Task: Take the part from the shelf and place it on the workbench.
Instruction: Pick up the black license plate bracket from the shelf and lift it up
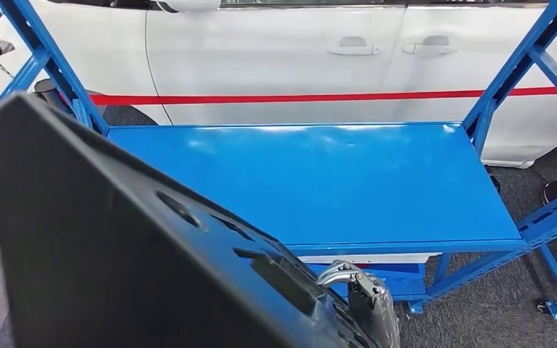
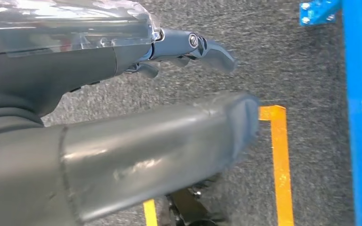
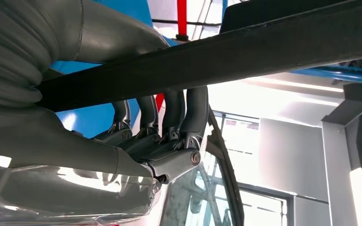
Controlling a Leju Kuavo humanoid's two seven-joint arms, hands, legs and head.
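We observe the dark panel part [image 1: 116, 246] pinched at its edge between the right hand [image 3: 160, 141] fingers [image 3: 193, 113] and thumb, held this side of the blue shelf [image 1: 319, 181]; the left hand [image 2: 188, 47] grip we cannot tell.

Right hand [image 3: 169, 136] under dark part [image 3: 245, 52]

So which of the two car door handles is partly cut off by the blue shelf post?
Neither door handle is cut off by the slanted blue shelf post in the head view. Both door handles sit in full view on the white car.
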